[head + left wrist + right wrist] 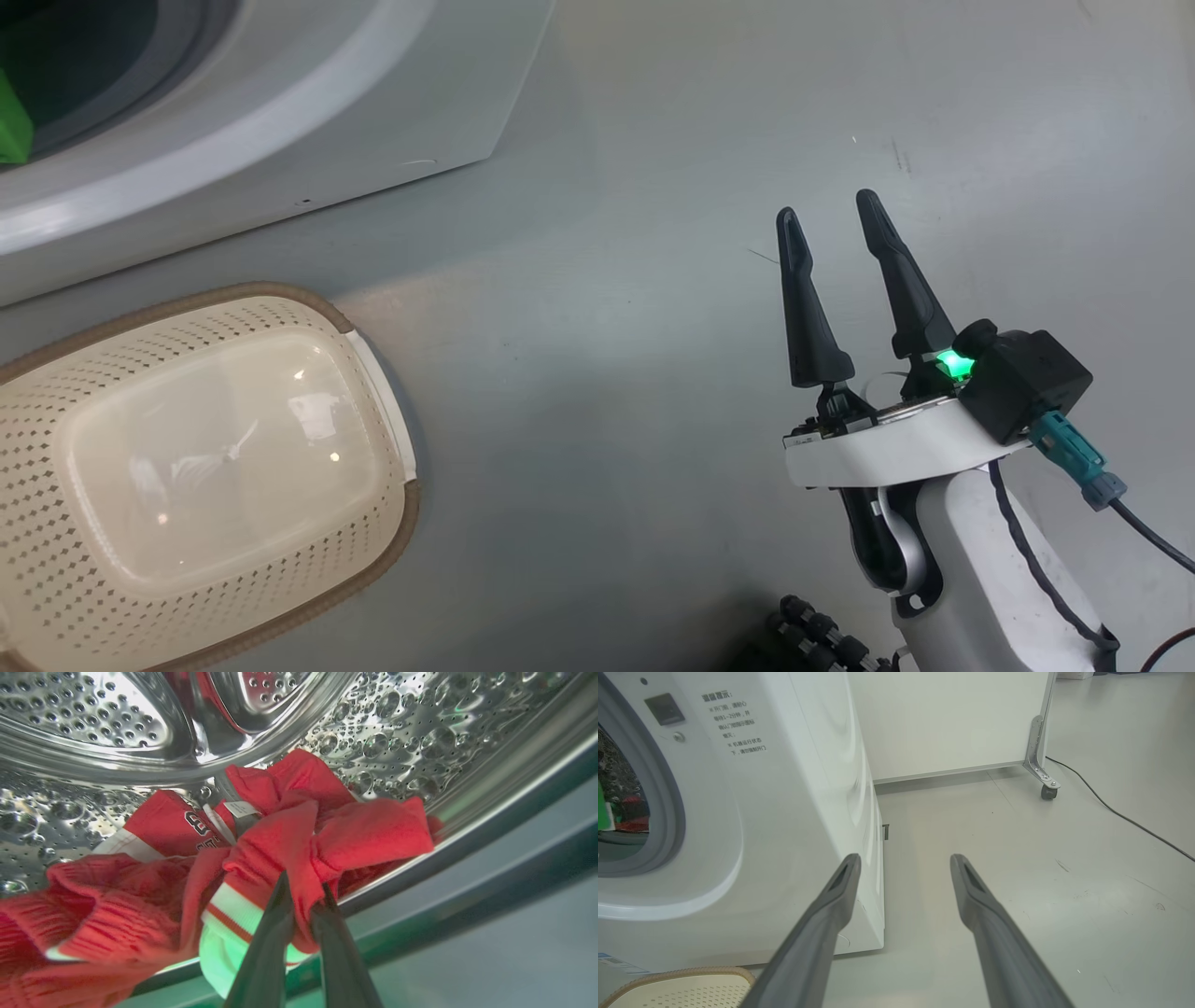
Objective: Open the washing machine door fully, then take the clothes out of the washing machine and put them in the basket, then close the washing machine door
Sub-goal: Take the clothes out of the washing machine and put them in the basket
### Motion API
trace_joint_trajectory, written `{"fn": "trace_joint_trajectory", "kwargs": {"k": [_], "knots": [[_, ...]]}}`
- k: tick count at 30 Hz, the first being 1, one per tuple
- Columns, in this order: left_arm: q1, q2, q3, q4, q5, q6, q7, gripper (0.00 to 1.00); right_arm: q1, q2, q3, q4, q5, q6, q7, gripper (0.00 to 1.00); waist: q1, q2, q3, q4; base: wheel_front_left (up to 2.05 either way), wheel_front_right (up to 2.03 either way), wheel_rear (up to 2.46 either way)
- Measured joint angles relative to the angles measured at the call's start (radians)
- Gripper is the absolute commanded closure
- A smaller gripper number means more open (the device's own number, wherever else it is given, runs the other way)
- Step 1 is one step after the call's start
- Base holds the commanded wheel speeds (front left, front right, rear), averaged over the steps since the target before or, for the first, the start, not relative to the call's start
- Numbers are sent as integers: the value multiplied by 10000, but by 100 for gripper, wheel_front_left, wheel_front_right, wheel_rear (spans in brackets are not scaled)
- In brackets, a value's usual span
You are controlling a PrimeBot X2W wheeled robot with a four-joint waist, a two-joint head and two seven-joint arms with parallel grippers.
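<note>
Inside the perforated steel drum (420, 728) of the washing machine (280, 140) lie the clothes (364, 830), bright red with white trim and dark lettering. My left gripper (304, 884) is shut on a bunched fold of the red fabric near the drum's front lip. The cream basket (364, 560) stands on the floor in front of the machine, nothing inside it. My right gripper (827, 207) hovers open over bare floor to the right of the basket, holding nothing. From the right wrist I see the machine's white front (784, 812) and the basket's rim (691, 973). The washing machine door is out of view.
A white panel on a castor wheel (1048, 791) stands behind the machine. A black cable (1120, 816) runs across the grey floor at the right. Bare floor (607, 373) lies between the basket and my right gripper.
</note>
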Motion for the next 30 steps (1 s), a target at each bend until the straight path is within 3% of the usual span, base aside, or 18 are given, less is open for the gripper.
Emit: {"fn": "trace_joint_trajectory", "kwargs": {"k": [20, 30], "knots": [[795, -970, 46, -123, 157, 0, -3586, 100, 11, -4, -368, 372, -485, -56, 0, 0, 0, 0, -793, 695, 0, 0, 0], [1836, -1632, -31, -675, 157, 2, -4869, 100, 99, -8, -552, 619, -978, 205, 0, 0, 0, 0, -1434, 1254, 0, 0, 0]]}}
